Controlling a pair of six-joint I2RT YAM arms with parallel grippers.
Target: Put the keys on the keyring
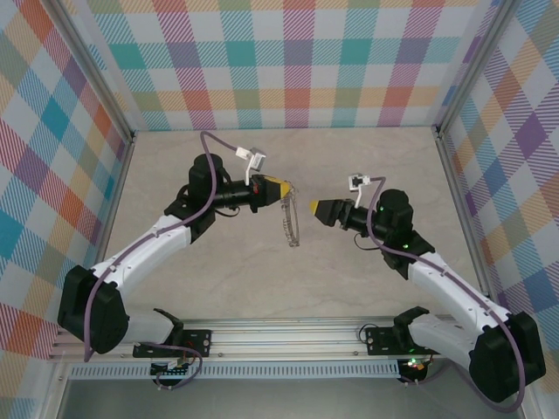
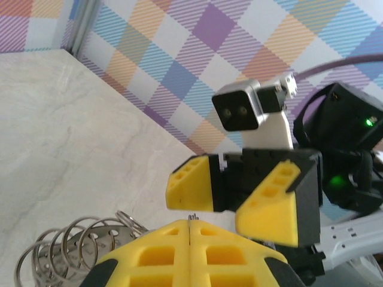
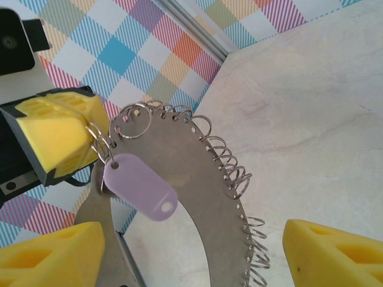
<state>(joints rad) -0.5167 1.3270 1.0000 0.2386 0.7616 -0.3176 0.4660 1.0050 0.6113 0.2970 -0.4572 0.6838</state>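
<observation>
Right wrist view: the keyring stands on edge close in front of the camera. It is a flat grey metal band curving from upper left down to the bottom edge, with small wire rings lining its outer rim. The key, seen as a pale lilac oval head with a small hole, hangs from one of those rim rings at the keyring's upper left and lies flat against the band. The left gripper meets the keyring at that same stretch of rim, just beside the key. Its yellow fingers are pressed together on the keyring's edge. The right gripper has its fingers spread wide, one on either side of the keyring's lower part, and they touch neither the keyring nor the key.

From the left wrist camera, the left gripper shows its two fingers closed flat against each other, and the keyring's rim rings fan out just to their left. Opposite the keyring, the right gripper faces it with its jaws apart and nothing between them.

From the top external camera, the keyring hangs raised off the table from the left gripper. The right gripper is just beside the keyring, on the far side from the left gripper.
</observation>
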